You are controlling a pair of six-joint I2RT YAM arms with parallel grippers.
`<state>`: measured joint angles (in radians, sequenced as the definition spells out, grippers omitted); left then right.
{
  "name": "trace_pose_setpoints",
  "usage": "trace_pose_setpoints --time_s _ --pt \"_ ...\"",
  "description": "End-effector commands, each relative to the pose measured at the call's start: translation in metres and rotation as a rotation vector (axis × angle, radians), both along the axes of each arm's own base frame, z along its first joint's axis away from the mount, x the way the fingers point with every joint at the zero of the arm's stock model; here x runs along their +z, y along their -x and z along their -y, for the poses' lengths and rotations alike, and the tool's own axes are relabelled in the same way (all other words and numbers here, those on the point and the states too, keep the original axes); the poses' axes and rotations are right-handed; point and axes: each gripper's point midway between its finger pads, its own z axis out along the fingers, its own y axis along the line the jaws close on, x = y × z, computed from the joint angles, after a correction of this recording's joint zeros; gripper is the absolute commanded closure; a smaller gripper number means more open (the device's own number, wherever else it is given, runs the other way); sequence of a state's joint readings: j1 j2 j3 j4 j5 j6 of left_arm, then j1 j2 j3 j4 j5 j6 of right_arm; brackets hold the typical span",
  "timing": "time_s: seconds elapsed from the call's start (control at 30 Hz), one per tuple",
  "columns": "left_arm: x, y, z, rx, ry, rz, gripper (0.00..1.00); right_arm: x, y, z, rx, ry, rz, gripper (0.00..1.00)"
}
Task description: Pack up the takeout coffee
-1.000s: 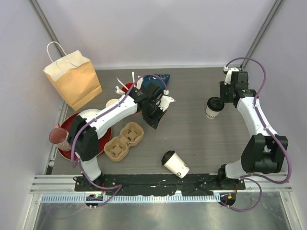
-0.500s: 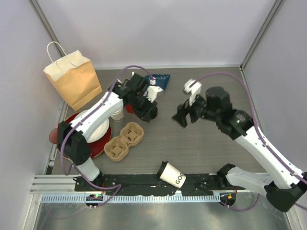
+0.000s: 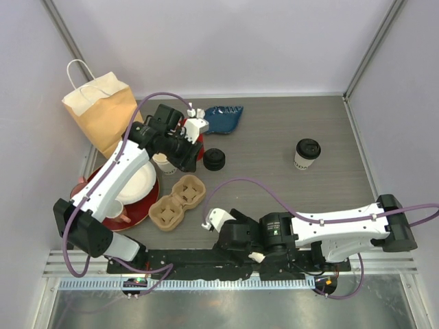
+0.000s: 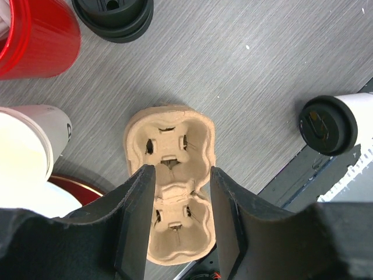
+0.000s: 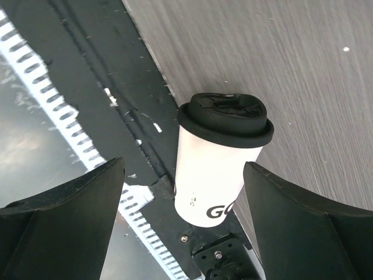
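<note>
While the right arm (image 3: 343, 223) lies low along the near edge of the surface (image 3: 274, 137), the right fingers (image 5: 64, 216) stand wide on either side of a lidded coffee cup (image 5: 218, 175). The cup lies on its side, base over the black rail (image 5: 87, 52), touching neither finger. A second lidded cup (image 3: 306, 153) stands upright, well apart toward the far right. The left fingers (image 4: 137, 216), partly spread and empty, hang above a two-hole cardboard carrier (image 4: 169, 125). Near it are a loose black lid (image 4: 113, 14), a red cup (image 4: 35, 35) and an uncovered white cup (image 4: 23, 151). A brown paper bag (image 3: 103, 113) stands at far left.
</note>
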<state>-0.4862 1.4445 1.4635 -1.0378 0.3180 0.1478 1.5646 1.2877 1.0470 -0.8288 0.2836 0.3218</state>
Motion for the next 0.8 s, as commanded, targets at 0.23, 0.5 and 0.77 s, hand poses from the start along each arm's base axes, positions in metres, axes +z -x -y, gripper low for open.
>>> trace_pose_setpoints --time_s 0.23,0.5,0.77 --pt "0.011 0.013 0.002 -0.030 0.041 0.004 0.54 -0.031 -0.018 0.029 -0.249 0.020 0.046 0.11" --pt "0.013 0.013 0.008 -0.044 0.068 -0.019 0.54 -0.060 -0.026 0.041 -0.293 -0.009 0.010 0.11" --pt "0.009 0.016 0.010 -0.053 0.070 -0.050 0.54 -0.083 -0.014 0.034 -0.236 0.012 -0.087 0.11"
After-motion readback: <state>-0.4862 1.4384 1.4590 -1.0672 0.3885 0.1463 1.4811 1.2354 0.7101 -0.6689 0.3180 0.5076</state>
